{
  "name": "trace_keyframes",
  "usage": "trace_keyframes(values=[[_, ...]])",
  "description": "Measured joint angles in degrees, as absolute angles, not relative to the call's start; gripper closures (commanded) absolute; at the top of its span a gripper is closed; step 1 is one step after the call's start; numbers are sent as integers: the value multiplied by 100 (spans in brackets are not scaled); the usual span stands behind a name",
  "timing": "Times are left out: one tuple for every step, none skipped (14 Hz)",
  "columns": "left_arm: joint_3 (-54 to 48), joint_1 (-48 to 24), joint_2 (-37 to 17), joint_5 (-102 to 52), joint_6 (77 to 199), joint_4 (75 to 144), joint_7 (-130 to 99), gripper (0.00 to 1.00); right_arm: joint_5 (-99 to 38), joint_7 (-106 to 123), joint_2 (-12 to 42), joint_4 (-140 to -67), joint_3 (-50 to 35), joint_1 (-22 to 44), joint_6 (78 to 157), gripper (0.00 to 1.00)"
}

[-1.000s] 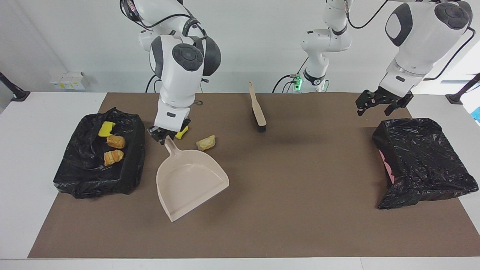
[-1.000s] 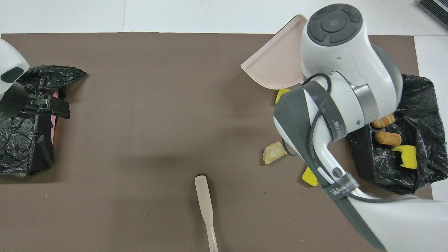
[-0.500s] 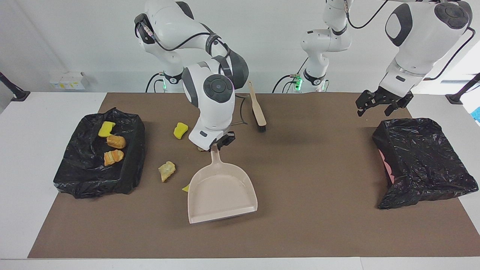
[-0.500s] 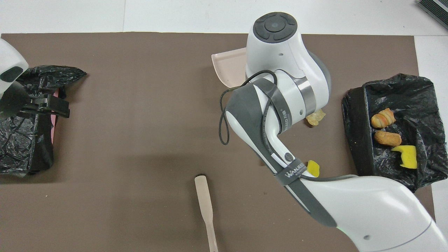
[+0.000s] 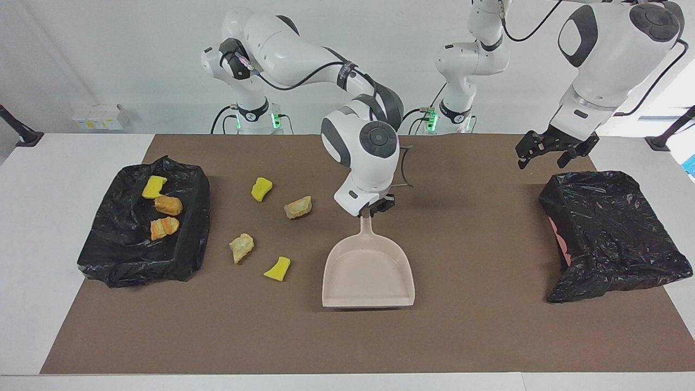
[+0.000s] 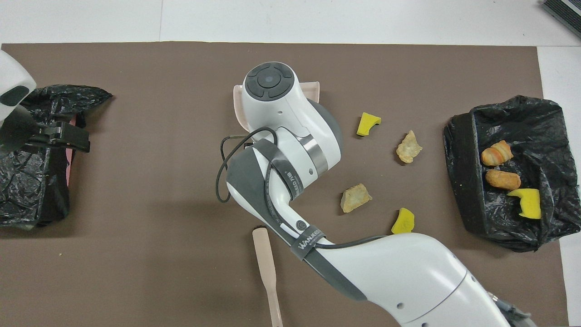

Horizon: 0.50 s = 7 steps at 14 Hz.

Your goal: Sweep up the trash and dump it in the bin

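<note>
My right gripper (image 5: pixel 374 208) is shut on the handle of the beige dustpan (image 5: pixel 369 274), which is empty at the middle of the brown mat, its mouth turned away from the robots. Several scraps of trash lie on the mat toward the right arm's end: a yellow sponge piece (image 5: pixel 261 188), a tan chunk (image 5: pixel 298 207), a second tan chunk (image 5: pixel 241 247) and a yellow piece (image 5: pixel 277 269). The black-lined bin (image 5: pixel 190 239) at that end holds three scraps (image 5: pixel 163 227). My left gripper (image 5: pixel 554 150) hangs open and waits over the other bin's near edge.
A second black-bagged bin (image 5: pixel 613 233) sits at the left arm's end of the mat. The beige brush (image 6: pixel 268 268) lies near the robots at mid-table; the right arm hides it in the facing view. The arm also covers most of the dustpan (image 6: pixel 314 90) from overhead.
The right arm has carried the dustpan from beside its bin to the mat's middle and turned it. Scraps it hid now show. The left arm has not moved.
</note>
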State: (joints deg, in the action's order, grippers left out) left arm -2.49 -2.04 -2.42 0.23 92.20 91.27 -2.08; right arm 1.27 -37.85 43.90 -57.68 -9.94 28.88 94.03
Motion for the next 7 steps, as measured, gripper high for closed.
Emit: trace_keyframes(values=[[-249, -204, -242, 23, 9220, 9127, -208, 0, 111, -3854, 4417, -5752, -995, 2933, 9472, 100], [-249, -204, -242, 23, 9220, 9127, -208, 0, 98, -3891, 4428, -5740, -995, 2959, 9493, 100], [-249, -204, -242, 23, 9220, 9127, -208, 0, 77, -3901, 4438, -5734, -995, 2979, 9504, 100], [-249, -204, -242, 23, 9220, 9127, -208, 0, 62, -3903, 4460, -5732, -995, 3011, 9523, 100], [-248, -204, -242, 23, 9220, 9127, -209, 0, 59, -3906, 4491, -5731, -995, 3047, 9536, 100], [-246, -203, -242, 23, 9220, 9127, -210, 0, 58, -3906, 4519, -5730, -995, 3074, 9536, 100], [-242, -200, -242, 23, 9220, 9127, -210, 0, 55, -3906, 4537, -5729, -995, 3082, 9536, 100]])
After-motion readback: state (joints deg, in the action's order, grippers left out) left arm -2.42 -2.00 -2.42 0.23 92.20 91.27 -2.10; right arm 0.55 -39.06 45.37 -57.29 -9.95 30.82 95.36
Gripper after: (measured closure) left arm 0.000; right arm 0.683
